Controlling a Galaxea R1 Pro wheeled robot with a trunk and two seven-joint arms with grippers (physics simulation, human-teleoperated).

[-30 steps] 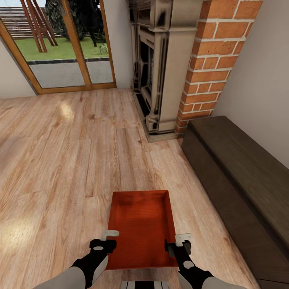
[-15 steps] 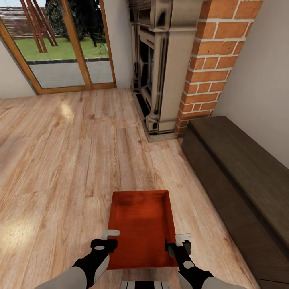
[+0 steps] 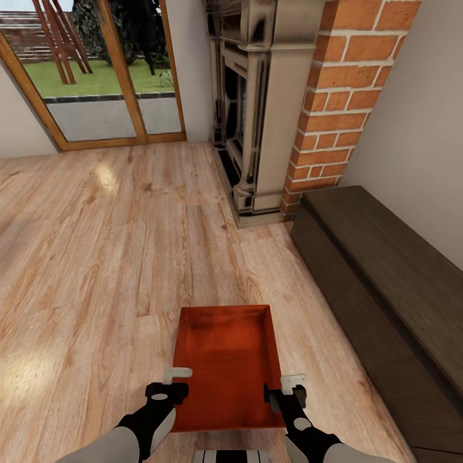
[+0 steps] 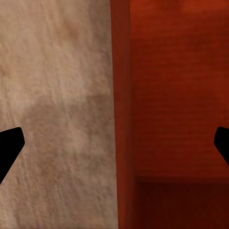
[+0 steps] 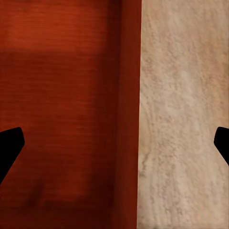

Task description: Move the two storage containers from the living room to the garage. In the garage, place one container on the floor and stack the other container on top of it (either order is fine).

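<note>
1. Orange-red rectangular open-top storage container (image 3: 226, 363): sitting on the pale wood-plank living-room floor (image 3: 96, 257), directly ahead of the robot, near a brick-and-stone fireplace (image 3: 283, 109) and a long dark wooden bench (image 3: 392, 283).
2. Left gripper (image 3: 172, 383): hovering over the container's left wall, jaws standing wide apart, wall running between the 2 dark fingertips (image 4: 9, 143) in the wrist view.
3. Right gripper (image 3: 288, 390): straddling the right wall likewise, jaws apart, nothing clamped.
4. Change: almost none over the last second; the left gripper is edging a touch lower, the container unmoved.
5. Meaning: alignment appears finished, the grasp not yet made; carrying to the garage has not begun.
</note>
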